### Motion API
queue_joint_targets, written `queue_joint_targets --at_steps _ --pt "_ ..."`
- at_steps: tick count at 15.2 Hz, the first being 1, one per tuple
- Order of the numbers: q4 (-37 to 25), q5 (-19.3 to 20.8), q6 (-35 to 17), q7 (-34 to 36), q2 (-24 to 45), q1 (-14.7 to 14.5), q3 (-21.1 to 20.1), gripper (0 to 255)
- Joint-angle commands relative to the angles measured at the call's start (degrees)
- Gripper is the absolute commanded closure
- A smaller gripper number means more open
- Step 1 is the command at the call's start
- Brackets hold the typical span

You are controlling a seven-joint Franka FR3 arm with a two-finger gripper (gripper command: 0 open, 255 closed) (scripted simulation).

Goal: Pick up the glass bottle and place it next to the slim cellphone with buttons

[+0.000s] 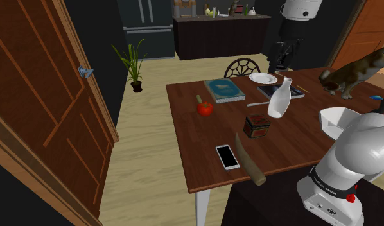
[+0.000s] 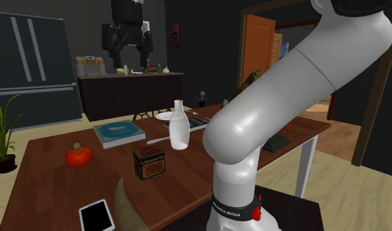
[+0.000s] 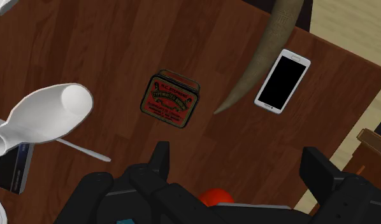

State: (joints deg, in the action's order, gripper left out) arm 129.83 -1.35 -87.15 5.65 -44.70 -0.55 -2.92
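A white, milky bottle (image 1: 280,99) (image 2: 179,126) (image 3: 46,114) stands upright on the brown wooden table (image 1: 293,144). A slim white-framed phone (image 1: 227,156) (image 2: 97,215) (image 3: 282,80) with a black screen lies flat near the table's front edge, beside a curved horn (image 1: 250,160) (image 3: 265,57). My black gripper (image 1: 282,63) (image 2: 129,62) (image 3: 239,165) hangs high above the table, open, with nothing between its fingers. It is well above both the bottle and the phone.
Between bottle and phone sits a small red-lidded tin (image 1: 256,126) (image 3: 170,98). A red pepper (image 1: 205,108), a teal book (image 1: 225,90), a plate (image 1: 262,78), a spoon (image 3: 84,149) and a cat figure (image 1: 351,74) share the table. A wooden door (image 1: 43,109) stands at the shoulder view's left.
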Motion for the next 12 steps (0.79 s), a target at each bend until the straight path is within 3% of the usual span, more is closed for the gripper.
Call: queue_joint_targets --at_steps 1,12 --pt "0.0 0.0 0.0 0.0 0.0 0.0 0.0 0" --pt "4.0 7.4 -9.3 -13.3 6.1 4.2 12.9 0"
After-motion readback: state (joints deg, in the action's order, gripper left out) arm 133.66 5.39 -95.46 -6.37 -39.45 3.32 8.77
